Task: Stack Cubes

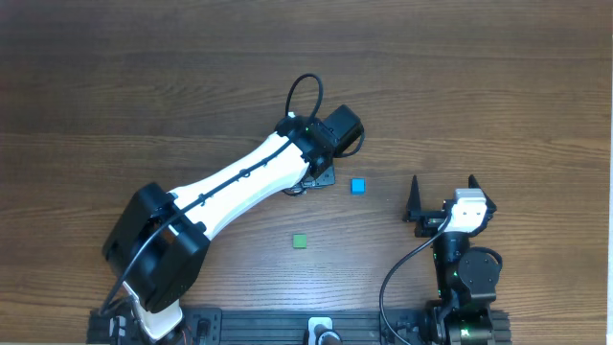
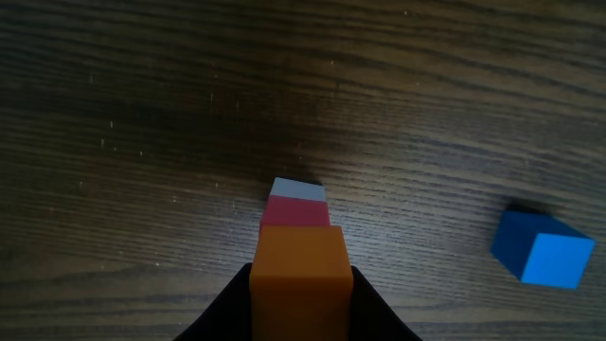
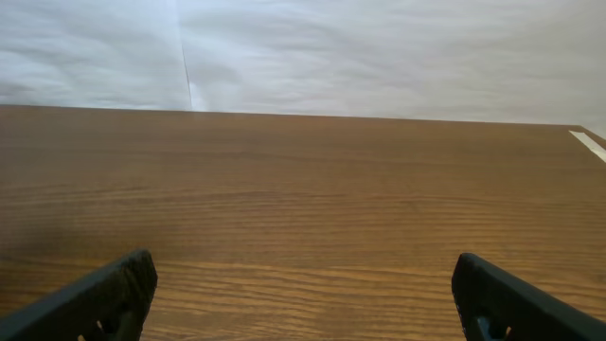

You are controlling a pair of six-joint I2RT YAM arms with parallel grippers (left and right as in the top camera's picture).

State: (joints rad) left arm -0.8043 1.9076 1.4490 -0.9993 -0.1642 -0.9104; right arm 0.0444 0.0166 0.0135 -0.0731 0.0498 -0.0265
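Wood table [image 1: 115, 77], open room toward far edge. Mid-table: left gripper [image 2: 301, 303] pinching orange cube [image 2: 298, 260] by side faces, over red cube [image 2: 295, 212] on white cube [image 2: 298, 190]. Green cube [image 1: 300, 241] toward near edge; blue cube [image 1: 357, 186] beside stack. Cubes probably light, rigid, slick; tower tippy. Right gripper [image 1: 443, 195] spread, toward near-right corner.

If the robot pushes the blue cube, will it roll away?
Probably not: the blue cube has flat faces and sharp edges, so it should slide or stop rather than roll. It looks small and solid, so it is likely light and stiff.
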